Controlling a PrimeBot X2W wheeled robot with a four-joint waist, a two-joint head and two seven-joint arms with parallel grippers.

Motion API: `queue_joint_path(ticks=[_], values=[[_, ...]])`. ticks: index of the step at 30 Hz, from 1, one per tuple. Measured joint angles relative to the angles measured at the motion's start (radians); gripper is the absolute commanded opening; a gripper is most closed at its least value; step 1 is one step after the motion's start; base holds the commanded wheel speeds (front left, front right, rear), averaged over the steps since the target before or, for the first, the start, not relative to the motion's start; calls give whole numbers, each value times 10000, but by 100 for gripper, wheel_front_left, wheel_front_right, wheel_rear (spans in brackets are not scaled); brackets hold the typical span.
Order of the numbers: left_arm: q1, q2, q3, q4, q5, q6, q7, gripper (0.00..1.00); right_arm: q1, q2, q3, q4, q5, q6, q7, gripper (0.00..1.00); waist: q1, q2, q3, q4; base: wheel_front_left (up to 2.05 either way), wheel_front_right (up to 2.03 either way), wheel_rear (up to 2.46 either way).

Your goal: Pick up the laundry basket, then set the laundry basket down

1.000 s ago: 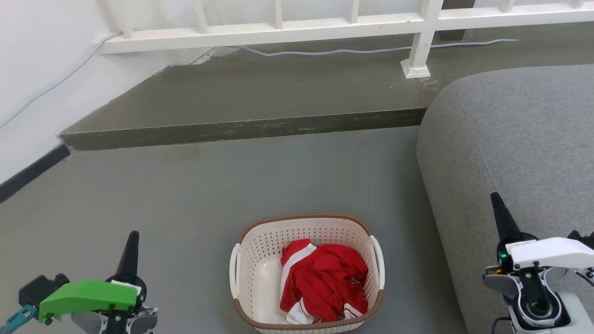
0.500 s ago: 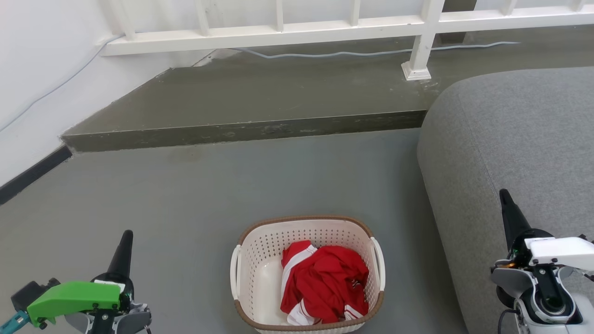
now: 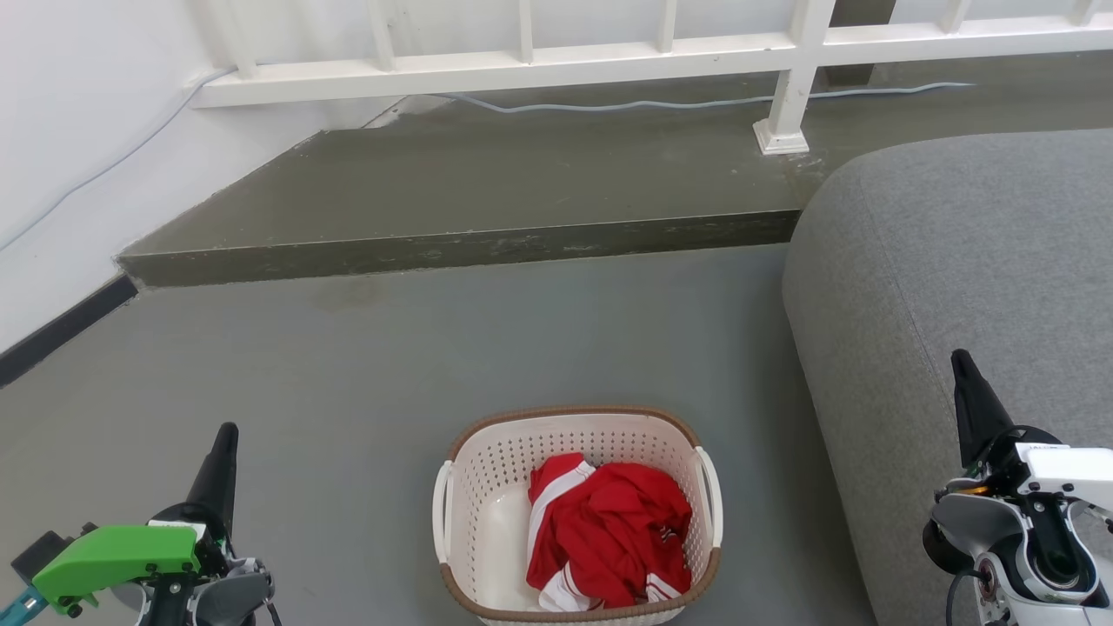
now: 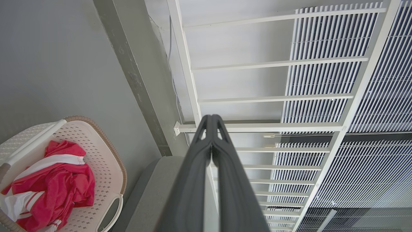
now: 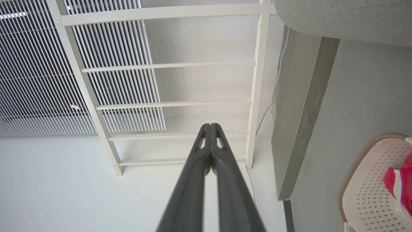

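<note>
Resting between the left gripper [image 3: 224, 443] and right gripper [image 3: 963, 369], the laundry basket [image 3: 487, 474] touches neither; both jaws are closed.

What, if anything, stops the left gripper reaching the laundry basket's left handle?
Probably nothing, so likely yes: only bare floor lies between the left gripper and the laundry basket's left handle. Its fingers are shut and would need opening first.

Head camera high over the laundry basket [image 3: 522, 448]; wrist cameras sideways, railing [image 4: 257, 65] shared
</note>
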Motion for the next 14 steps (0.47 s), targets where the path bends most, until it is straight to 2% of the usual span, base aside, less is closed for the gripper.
queue_joint_path(ticks=[14], values=[[-28, 0, 12, 2, 0, -4, 0, 0, -4, 8, -12, 27, 36, 12, 2, 0, 0, 0, 0, 0, 0, 0, 0]])
